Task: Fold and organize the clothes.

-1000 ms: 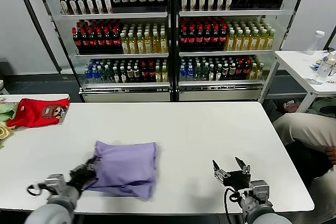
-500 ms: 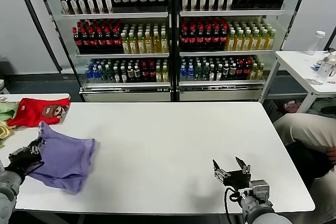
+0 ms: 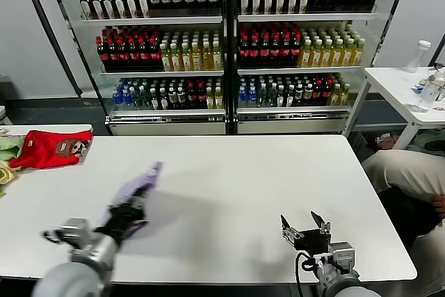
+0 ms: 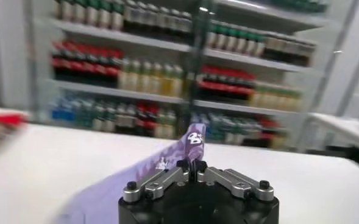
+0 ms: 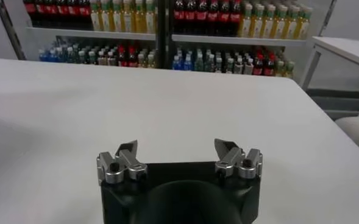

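The clothes, a lavender T-shirt [image 3: 142, 182], show in the head view as a narrow blurred strip lifted off the white table [image 3: 236, 172] at its front left. My left gripper [image 3: 128, 210] is shut on one end of it. The left wrist view shows the fabric [image 4: 194, 137], with dark purple print, pinched between the closed fingertips of the left gripper [image 4: 192, 164] and trailing away over the table. My right gripper [image 3: 304, 231] rests low at the front right, open with nothing in it; it shows again in its own wrist view [image 5: 176, 149].
A red garment with a brown face [image 3: 49, 147] lies at the table's far left, with green [image 3: 7, 145] and yellow [image 3: 4, 172] garments beside it. Drink coolers [image 3: 226, 46] stand behind. A side table [image 3: 400, 85] and a seated person's leg [image 3: 403, 172] are at the right.
The left arm pulled the T-shirt from the table's front centre-left out to the far left edge, then swung back toward the middle; the shirt now trails as a thin lifted strip. The right arm stayed put.
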Robot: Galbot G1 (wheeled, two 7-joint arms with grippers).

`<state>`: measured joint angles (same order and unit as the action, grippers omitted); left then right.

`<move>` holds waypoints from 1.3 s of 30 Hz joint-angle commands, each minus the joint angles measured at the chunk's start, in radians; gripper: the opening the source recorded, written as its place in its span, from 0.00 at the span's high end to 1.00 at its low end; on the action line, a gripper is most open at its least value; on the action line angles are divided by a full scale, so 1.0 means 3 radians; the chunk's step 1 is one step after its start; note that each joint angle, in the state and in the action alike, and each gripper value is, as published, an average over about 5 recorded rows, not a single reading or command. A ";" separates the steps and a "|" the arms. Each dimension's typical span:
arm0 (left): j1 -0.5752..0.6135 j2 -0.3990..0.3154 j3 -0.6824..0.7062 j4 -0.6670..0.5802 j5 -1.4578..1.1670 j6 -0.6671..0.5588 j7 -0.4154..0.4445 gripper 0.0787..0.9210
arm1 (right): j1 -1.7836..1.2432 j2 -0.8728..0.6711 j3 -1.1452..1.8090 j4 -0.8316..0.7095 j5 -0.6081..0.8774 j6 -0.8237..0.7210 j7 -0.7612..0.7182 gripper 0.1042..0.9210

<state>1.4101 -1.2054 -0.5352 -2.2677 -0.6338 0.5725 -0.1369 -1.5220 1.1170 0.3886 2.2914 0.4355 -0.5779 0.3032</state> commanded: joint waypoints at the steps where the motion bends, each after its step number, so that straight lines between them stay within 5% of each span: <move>1: -0.0554 -0.0653 0.1295 0.0320 0.0576 -0.0297 -0.0083 0.90 | -0.0019 -0.0010 0.0025 0.0018 -0.0013 -0.0001 -0.0002 0.12; 8: -0.0598 -0.0181 0.0589 0.0166 0.0745 -0.0609 0.0043 0.67 | 0.0033 -0.0022 0.0016 -0.0015 -0.0004 0.0001 -0.0012 0.12; 13: -0.0336 0.0186 -0.0022 0.0573 0.1291 -0.1039 0.0133 0.49 | 0.0232 0.0022 -0.0122 -0.0124 0.0037 0.0002 -0.0080 0.12; 24: -0.0127 0.0180 -0.0212 0.0968 0.1553 -0.1380 0.0222 0.14 | 0.1125 0.0456 -0.1209 -0.0764 0.0612 -0.0006 0.0017 0.12; 39: -0.0091 0.0106 -0.0188 0.1021 0.1640 -0.1488 0.0222 0.12 | 0.1280 0.0735 -0.1666 -0.1244 0.1193 -0.0005 0.0590 0.12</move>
<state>1.3724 -1.1804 -0.5675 -1.9909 -0.1793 0.1643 -0.0750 -1.2004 1.2835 0.0010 2.0084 0.6752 -0.5790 0.3845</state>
